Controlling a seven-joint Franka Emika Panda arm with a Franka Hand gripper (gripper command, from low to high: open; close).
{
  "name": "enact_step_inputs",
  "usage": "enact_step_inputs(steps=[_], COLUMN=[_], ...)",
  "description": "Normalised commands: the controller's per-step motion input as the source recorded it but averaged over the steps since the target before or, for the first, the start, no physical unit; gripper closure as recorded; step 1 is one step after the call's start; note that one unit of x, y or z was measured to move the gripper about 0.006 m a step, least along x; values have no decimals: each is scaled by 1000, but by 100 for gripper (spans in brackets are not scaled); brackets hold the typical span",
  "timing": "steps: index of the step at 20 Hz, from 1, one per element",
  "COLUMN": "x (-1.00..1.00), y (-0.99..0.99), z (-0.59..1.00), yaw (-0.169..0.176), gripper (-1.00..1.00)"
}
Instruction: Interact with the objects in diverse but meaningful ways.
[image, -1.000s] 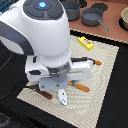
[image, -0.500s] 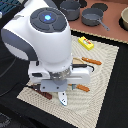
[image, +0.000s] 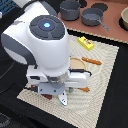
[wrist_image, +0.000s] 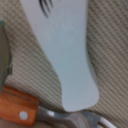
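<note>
A white-grey fish shape (wrist_image: 67, 55) fills the wrist view, lying on the woven beige mat (wrist_image: 110, 45) very close to the camera. One finger shows at the left edge of that view. In the exterior view my gripper (image: 63, 98) hangs low over the middle of the mat (image: 107, 62), and the arm's body hides most of it. The jaws stand open. A yellow printed carton (image: 86, 43) lies on the far side of the mat, well away from the gripper.
An orange-handled utensil (wrist_image: 17, 107) lies just beside the fish, with its metal end (wrist_image: 75, 119) alongside. Another orange-handled piece (image: 93, 62) rests by a tan round plate (image: 76, 64). Two grey pots (image: 70, 9) (image: 93, 17) stand on the far surface.
The arm's upper body has sunk a little lower in the exterior view. The hand stays over nearly the same spot on the mat.
</note>
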Motion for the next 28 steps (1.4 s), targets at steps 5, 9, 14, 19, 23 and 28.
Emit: enact_step_inputs(steps=[5, 9, 14, 19, 23, 28], x=[137, 226, 109, -15, 178, 206], y=[-112, -36, 62, 359, 678, 866], z=[-81, -96, 603, 1000, 951, 321], yaw=[-35, -36, -9, -5, -1, 20], gripper=[100, 100, 100, 100, 100, 100])
